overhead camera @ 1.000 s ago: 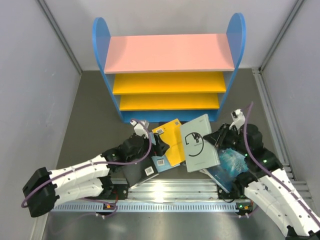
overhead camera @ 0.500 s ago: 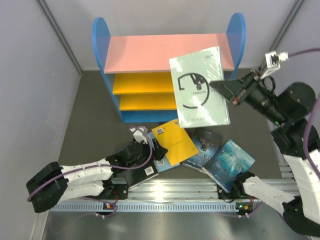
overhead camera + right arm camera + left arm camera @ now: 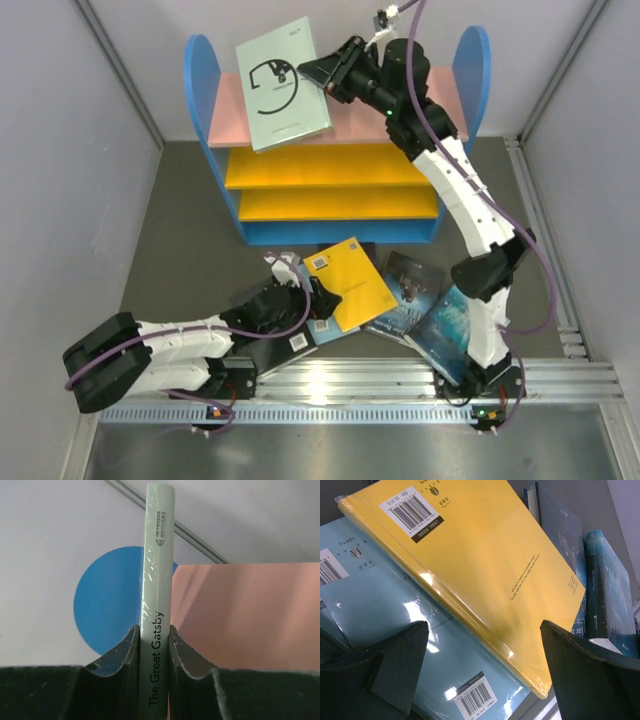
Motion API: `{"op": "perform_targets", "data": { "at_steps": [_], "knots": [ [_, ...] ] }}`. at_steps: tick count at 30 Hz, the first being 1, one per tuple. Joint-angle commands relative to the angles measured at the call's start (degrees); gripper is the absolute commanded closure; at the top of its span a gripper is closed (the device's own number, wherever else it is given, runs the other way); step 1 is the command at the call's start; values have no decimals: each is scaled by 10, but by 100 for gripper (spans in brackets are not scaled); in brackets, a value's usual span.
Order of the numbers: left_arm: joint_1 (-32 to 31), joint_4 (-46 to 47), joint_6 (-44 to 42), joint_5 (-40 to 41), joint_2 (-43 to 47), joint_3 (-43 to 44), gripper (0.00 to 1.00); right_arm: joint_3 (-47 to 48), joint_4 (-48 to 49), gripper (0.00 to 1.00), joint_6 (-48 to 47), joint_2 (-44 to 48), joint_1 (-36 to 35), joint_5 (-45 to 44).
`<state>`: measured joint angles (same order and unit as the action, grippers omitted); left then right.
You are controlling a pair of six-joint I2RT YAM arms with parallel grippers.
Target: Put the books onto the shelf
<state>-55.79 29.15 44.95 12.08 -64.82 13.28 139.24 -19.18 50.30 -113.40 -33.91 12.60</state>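
While six books lie spread on the dark desk (image 3: 190,230) in front of the shelf (image 3: 470,70), a seventh is held up high above it.

Grey walls close in the desk on the left, right and back. A metal rail (image 3: 340,375) runs along the near edge, where both arms are bolted. The shelf stands at the back, with its pink board (image 3: 400,115) on top and two yellow boards stepping down beneath it.

The yellow book (image 3: 485,580) lies slanted on top of the light blue book (image 3: 380,610), covering much of it. Both show barcode labels. Just right of them lie a dark book (image 3: 410,280) and a teal book (image 3: 460,325), their edges overlapping. A black book (image 3: 275,350) sits partly under the left arm.

The left claw (image 3: 482,645) is spread wide and holds nothing. It hovers low at the near corner of the yellow book, with one finger over the light blue book and the other over the yellow book.

The right arm reaches up and across to the shelf's left half. The right claw (image 3: 154,635) is clamped on the spine of the grey-green book (image 3: 155,580), one finger on each cover. From above, that book's cover faces up, tilted, over the left end of the pink board and near the blue panel (image 3: 105,600). Whether it touches the board cannot be told.
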Motion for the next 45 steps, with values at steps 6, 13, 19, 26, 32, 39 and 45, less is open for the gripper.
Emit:
{"op": "perform_targets", "data": {
  "at_steps": [6, 13, 19, 26, 32, 39, 45],
  "knots": [
    [-14, -3, 14, 15, 19, -19, 1, 33, 156, 100, 96, -51, -42, -106],
    [-27, -8, 8, 25, -5, -4, 1, 3, 187, 100, 94, -75, -92, -216],
    [-33, -12, 4, 32, -2, -4, 1, 2, 186, 100, 100, -94, -110, -265],
    [-35, -11, 4, 36, -4, -4, 1, -24, 161, 0, 60, -74, -108, -297],
    [-39, -15, 2, 40, -10, 1, 1, -45, 110, 0, -13, -22, -92, -349],
    [-43, -23, 2, 51, -25, 12, 1, -33, 23, 0, -130, 19, -80, -379],
    [-54, -50, -2, 67, -41, 33, 1, -85, -35, 0, -184, 75, -80, -404]
  ]
}}
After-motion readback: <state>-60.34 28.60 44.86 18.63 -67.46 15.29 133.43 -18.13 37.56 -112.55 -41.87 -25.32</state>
